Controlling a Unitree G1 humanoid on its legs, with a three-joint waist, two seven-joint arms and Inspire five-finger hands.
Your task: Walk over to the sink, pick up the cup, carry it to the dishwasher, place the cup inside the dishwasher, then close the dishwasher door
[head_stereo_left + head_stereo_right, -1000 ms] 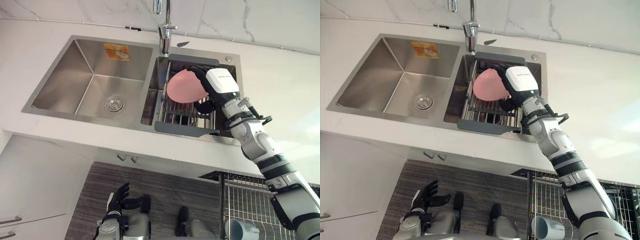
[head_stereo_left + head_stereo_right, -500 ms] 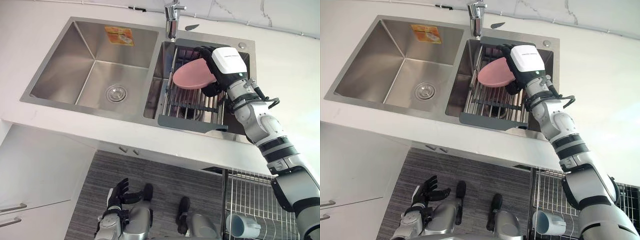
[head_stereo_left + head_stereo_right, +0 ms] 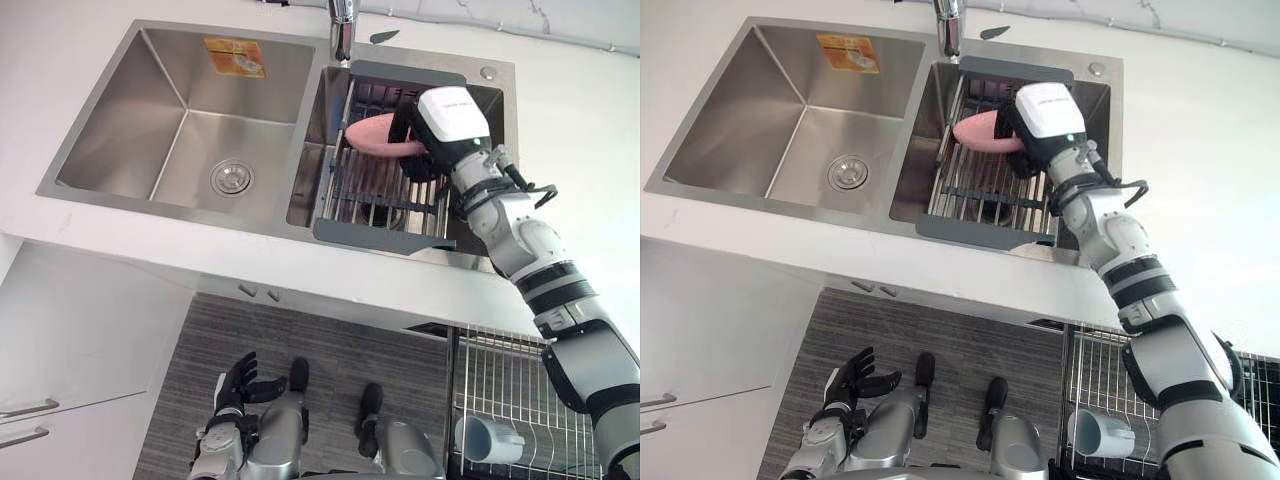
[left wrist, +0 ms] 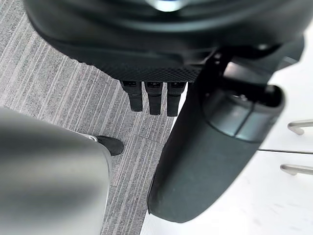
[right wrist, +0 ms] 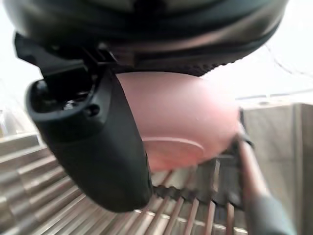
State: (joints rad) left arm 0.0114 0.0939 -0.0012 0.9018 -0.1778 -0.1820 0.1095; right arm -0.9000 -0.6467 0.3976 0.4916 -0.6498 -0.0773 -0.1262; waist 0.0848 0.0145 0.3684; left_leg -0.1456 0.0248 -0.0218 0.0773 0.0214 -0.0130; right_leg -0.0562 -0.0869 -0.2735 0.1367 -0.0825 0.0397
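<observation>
1. Pink cup (image 3: 372, 135), shallow and bowl-shaped with a low foot ring, sits in the grasp of the right hand (image 3: 455, 125) over the sink's smaller basin, on the robot's right.
2. The right hand's dark fingers (image 3: 405, 125) curl over the cup's rim, and its thumb (image 5: 98, 147) crosses the cup's side, so the hand grips the cup.
3. The cup is tilted steeply and shows almost edge-on from the head views.
4. Under the cup lies a wire drying rack (image 3: 385, 235) with a dark grey frame, set inside that basin. Whether the cup touches the rack's bars cannot be told.
5. The steel sink (image 3: 180, 200) has a larger basin on the robot's left, with a round drain (image 3: 231, 177) in its floor and a sticker (image 3: 233, 56) on its far wall.
6. A tap (image 3: 342, 25) stands behind the divide between the two basins.
7. The left hand (image 3: 237, 385) hangs low over the grey striped floor (image 3: 330, 350), well apart from the sink, with its fingers (image 4: 154, 100) straight and spread, holding nothing.
8. A dishwasher rack (image 3: 510, 390) of white wire shows below the counter on the robot's right, with a pale mug (image 3: 485, 440) lying on its side in it.
</observation>
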